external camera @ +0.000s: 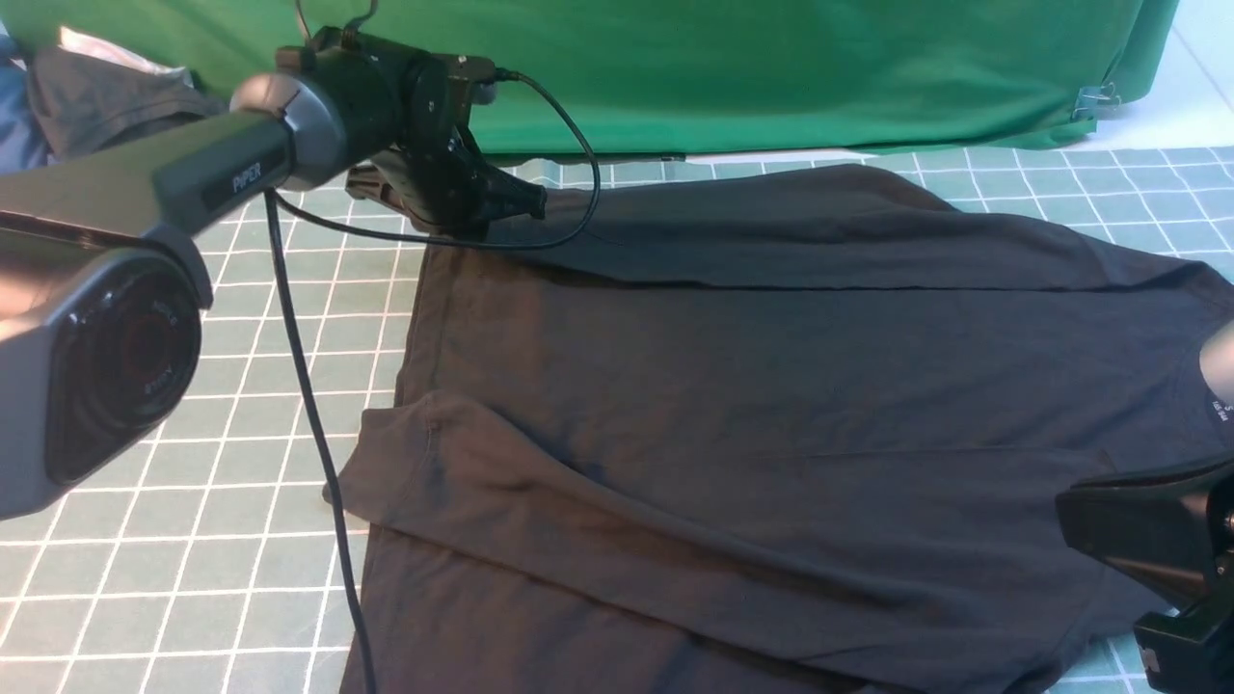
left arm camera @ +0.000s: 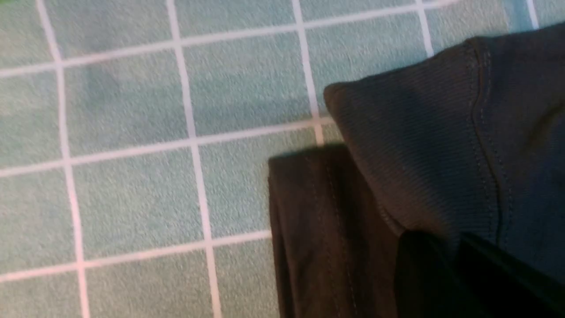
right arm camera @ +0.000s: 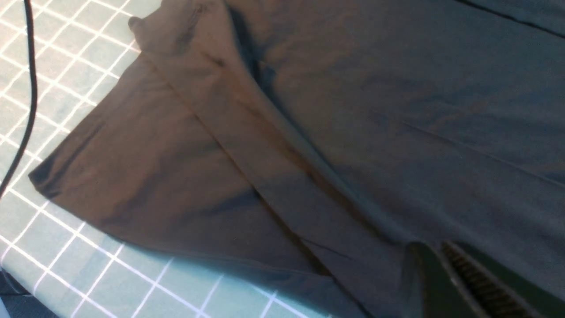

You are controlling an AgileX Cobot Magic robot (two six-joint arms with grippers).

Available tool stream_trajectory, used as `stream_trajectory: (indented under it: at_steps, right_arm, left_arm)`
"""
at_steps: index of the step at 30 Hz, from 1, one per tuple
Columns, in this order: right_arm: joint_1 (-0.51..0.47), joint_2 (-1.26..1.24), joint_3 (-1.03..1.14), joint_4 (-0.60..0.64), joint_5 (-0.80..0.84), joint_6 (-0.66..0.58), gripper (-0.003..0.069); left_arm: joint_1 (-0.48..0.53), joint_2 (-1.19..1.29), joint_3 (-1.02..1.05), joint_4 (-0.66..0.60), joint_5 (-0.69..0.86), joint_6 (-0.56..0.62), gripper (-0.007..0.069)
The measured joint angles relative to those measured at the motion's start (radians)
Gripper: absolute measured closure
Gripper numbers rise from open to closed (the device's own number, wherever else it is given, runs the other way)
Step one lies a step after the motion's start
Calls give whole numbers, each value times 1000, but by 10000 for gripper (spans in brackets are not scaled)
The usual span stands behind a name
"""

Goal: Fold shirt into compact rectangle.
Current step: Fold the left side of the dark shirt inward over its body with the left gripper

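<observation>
The black shirt (external camera: 771, 386) lies spread over the green gridded mat (external camera: 193, 578), with a long fold along its far side and a sleeve folded across its near left part. White neck print (external camera: 1217, 413) shows at the right. My left gripper (external camera: 528, 200) is at the shirt's far left corner, shut on the shirt's hemmed edge (left arm camera: 419, 145), which lifts off the mat between the fingers (left arm camera: 446, 240). My right gripper (external camera: 1068, 506) sits at the near right, below the neck. It is shut and empty, well above the shirt (right arm camera: 353, 110).
A green backdrop cloth (external camera: 771, 67) hangs behind the mat, held by a binder clip (external camera: 1094, 96). A pile of other dark and blue garments (external camera: 96, 96) lies at the far left. The left arm's black cable (external camera: 308, 405) hangs down over the mat by the shirt's left edge.
</observation>
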Motion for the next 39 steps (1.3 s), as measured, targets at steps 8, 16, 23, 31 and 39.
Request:
stream_trajectory:
  at_steps: [8,16,23,31,39]
  right_arm:
    - [0,0,0,0,4,-16,619]
    - [0,0,0,-69,61,-16,619]
    - [0,0,0,-297,261,73,619]
    - [-10,-6,0,-430,387,117,619]
    - [-175,-11,0,-478,390,55,619]
  left_arm:
    - [0,-57,0,-10,91,1,599]
    - [0,-167,0,-13,232,34,599]
    - [0,-206,0,-31,374,47,599]
    - [-14,-246,0,-68,487,48,599]
    - [-63,-339,90,-58,500,49,599]
